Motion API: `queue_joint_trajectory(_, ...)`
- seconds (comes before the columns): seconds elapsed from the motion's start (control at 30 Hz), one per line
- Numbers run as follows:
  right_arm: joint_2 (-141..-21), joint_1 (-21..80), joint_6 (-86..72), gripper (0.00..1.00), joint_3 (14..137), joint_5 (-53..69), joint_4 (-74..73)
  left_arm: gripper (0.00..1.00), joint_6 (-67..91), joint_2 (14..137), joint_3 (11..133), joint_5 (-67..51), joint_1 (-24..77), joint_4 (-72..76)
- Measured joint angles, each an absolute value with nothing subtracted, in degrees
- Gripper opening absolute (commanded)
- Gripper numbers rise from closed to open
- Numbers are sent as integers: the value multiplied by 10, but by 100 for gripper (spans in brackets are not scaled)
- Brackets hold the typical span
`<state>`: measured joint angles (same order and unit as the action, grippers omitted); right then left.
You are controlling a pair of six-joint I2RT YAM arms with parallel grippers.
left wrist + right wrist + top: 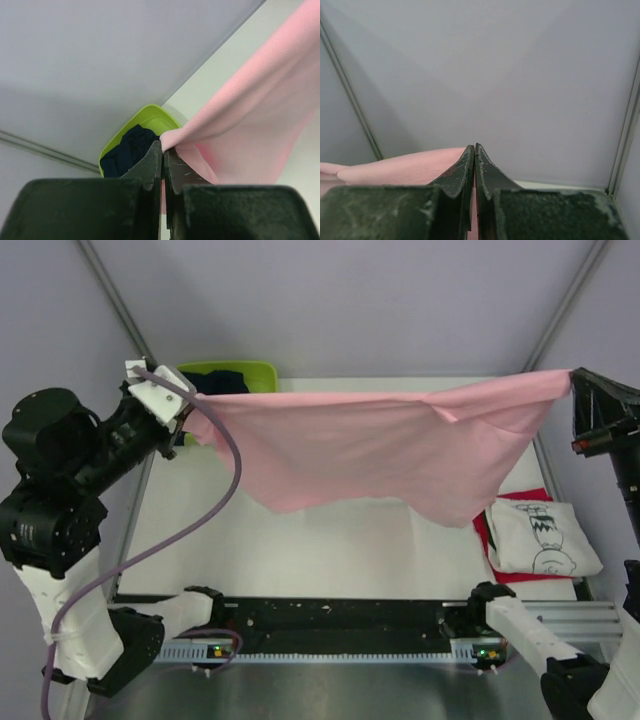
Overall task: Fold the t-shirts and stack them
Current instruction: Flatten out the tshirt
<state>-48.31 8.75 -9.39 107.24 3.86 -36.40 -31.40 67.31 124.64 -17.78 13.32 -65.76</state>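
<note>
With the left jaws and right jaws each clenched on an edge of the pink tee, stretched in mid-air above the counter, hold it taut and level, then lay it flat beside the white tee.

The pink t-shirt is soft, matt cloth with a fine knit grain. At far left the basket is smooth lime-green plastic with a slight gloss, and the navy t-shirt in it is dull cloth. The white t-shirt and red t-shirt at near right are matt cloth. The table is smooth, matt white. The left end effector and right end effector have dark matt fingers, scratched and scuffed pale. The near rail is ribbed bare metal.
</note>
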Motion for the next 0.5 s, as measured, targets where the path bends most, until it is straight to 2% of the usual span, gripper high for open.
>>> queue_joint_trajectory(0.23, -538, 88, -68, 0, 1117, 31, -382, 0, -299, 690, 1251, -217, 133, -681)
queue_joint_trajectory(0.4, -667, 84, -51, 0, 1126, 20, -370, 0, -298, 766, 1197, -214, 133, -645)
queue_joint_trajectory(0.5, -780, 72, -49, 0, 1126, 21, -352, 0, -296, 859, 1181, -200, 133, -595)
